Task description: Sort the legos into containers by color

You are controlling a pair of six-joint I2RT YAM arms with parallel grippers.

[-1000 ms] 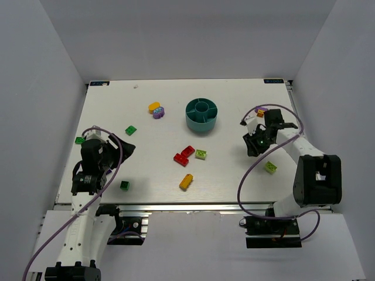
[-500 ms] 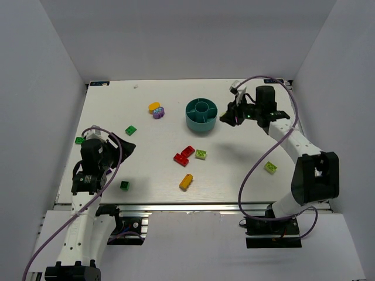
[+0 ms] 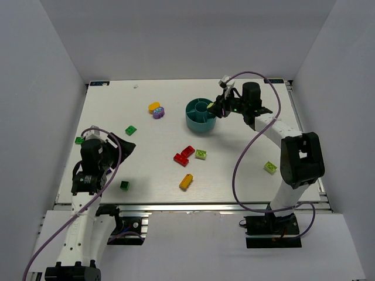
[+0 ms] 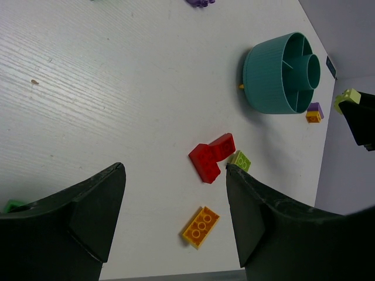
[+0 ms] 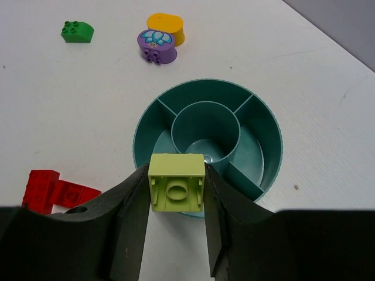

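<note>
The teal dish [image 3: 199, 124] stands at the back centre; the compartments that show in the right wrist view [image 5: 138, 140] hold nothing. My right gripper [image 3: 219, 109] is shut on a lime green brick [image 5: 177, 181] and holds it above the dish's rim, on the side nearest the wrist camera. My left gripper [image 3: 124, 148] is open and empty at the left; between its fingers [image 4: 174, 170] I see a yellow brick [image 4: 200, 226]. Red bricks [image 3: 184, 155], a lime brick [image 3: 201, 154] and the yellow brick [image 3: 186, 181] lie in the middle.
A yellow-orange piece [image 3: 154, 106] and a purple piece [image 3: 158, 113] lie left of the dish. Green bricks lie at the left [image 3: 130, 130], [image 3: 79, 140], [image 3: 125, 185]. A lime brick [image 3: 270, 167] lies at the right. A purple and orange pair [image 4: 314, 111] lies beyond the dish.
My right gripper has swung from the right side of the table to the dish, carrying the lime green brick. The left arm has not moved.
</note>
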